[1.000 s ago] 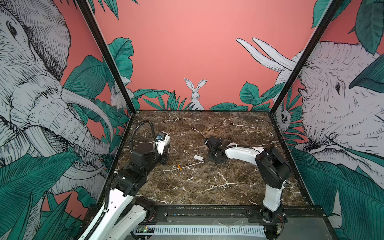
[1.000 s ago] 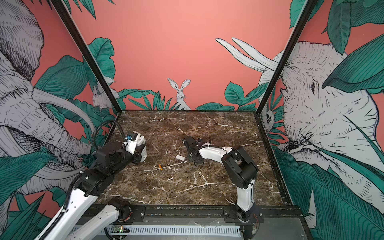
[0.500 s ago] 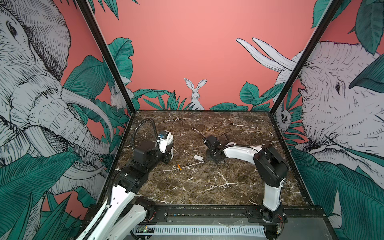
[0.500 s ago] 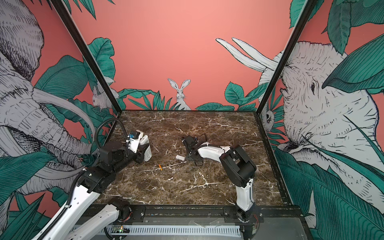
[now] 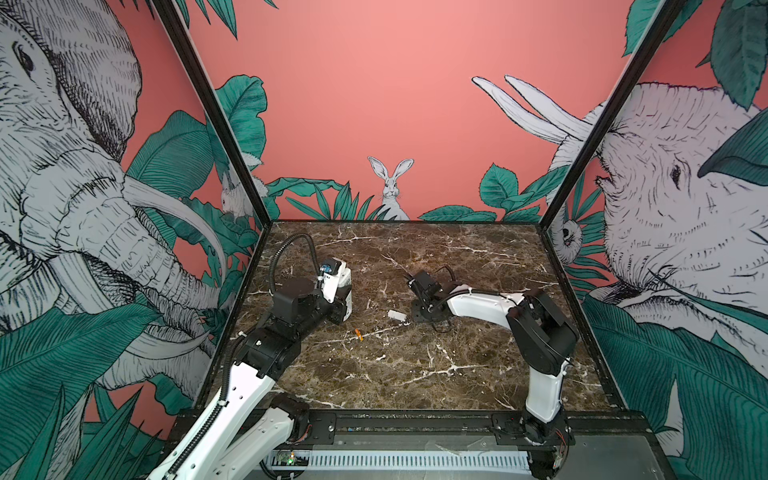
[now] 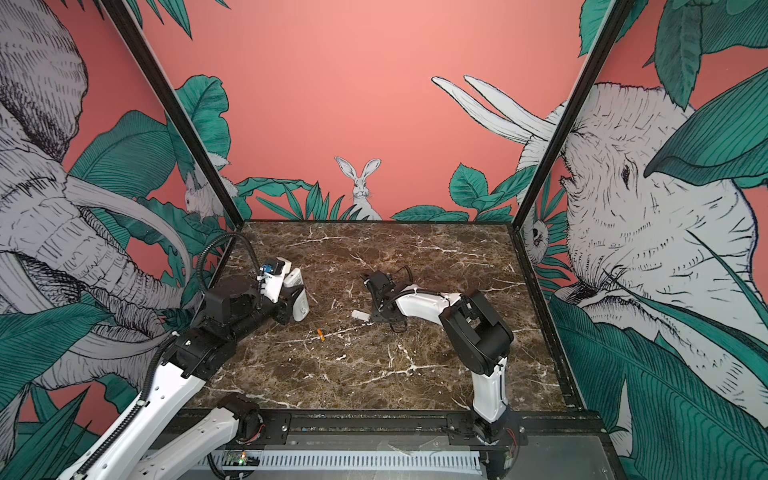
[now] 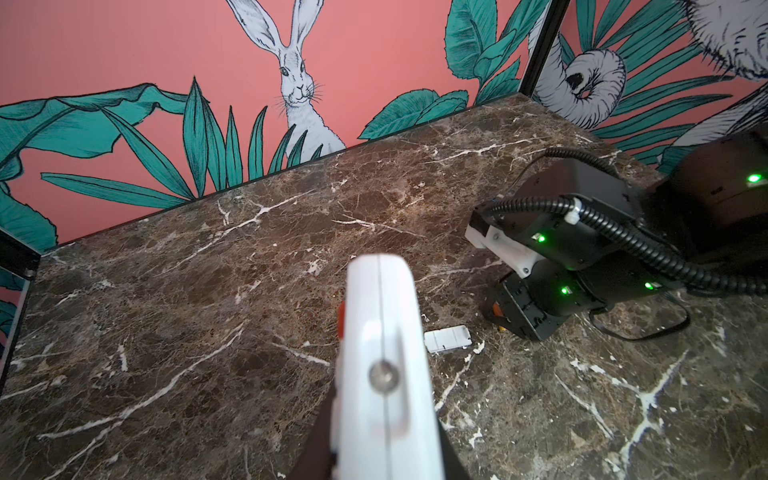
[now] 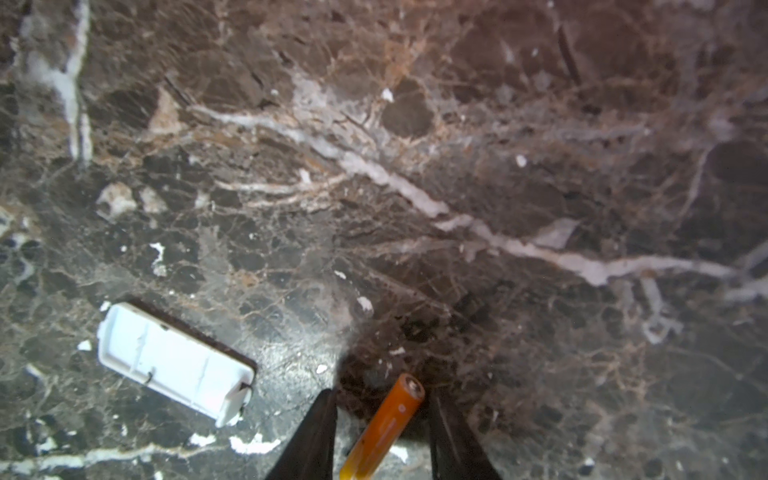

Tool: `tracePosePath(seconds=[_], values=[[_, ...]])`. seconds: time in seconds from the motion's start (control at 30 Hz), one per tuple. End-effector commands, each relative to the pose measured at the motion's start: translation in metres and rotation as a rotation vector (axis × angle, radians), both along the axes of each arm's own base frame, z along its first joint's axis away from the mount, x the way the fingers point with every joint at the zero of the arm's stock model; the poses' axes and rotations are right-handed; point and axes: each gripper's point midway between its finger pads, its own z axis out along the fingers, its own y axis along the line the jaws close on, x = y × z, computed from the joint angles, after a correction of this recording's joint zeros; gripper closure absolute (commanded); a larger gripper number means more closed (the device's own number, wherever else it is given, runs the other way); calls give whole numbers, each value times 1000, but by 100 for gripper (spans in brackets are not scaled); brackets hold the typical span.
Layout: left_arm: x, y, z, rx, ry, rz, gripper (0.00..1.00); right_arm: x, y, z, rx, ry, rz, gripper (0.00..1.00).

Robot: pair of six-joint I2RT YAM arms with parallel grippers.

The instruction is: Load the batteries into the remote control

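Remote control (image 7: pixel 382 332) stands nearly upright at 9 o'clock on the marble table (image 5: pixel 415 374), pinched by the left gripper (image 7: pixel 384 457). Near the table's middle lies the white cover piece (image 5: pixel 397 314); one battery (image 5: pixel 358 335) lies loose at its 8 o'clock. At its 3 o'clock the right gripper (image 8: pixel 382 395) is down at the table, fingers (image 8: pixel 316 436) spread, the second battery (image 8: pixel 380 432) between them with a gap on each side.
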Motion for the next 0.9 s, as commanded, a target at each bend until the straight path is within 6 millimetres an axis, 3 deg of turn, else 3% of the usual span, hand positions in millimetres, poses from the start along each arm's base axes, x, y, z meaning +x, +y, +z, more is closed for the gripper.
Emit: tracePosePath(seconds=[0.0, 0.13, 0.27, 0.33, 0.63, 0.87], values=[[2, -3, 17, -40, -44, -7, 100, -24, -27, -29, -89, 121, 9, 58], [2, -2, 15, -36, -42, -3, 100, -16, -20, -13, -59, 65, 102, 41], [2, -1, 15, -32, -44, 2, 100, -8, -7, 15, 15, -47, 297, 15], [3, -1, 16, -32, -46, 4, 100, -8, -6, 28, 28, -75, 392, 9], [4, 0, 15, -42, -53, 11, 100, -16, -30, 55, -222, -96, 912, 0], [3, 4, 14, -25, -60, 26, 100, -18, -36, 51, -357, -400, 1328, 0]])
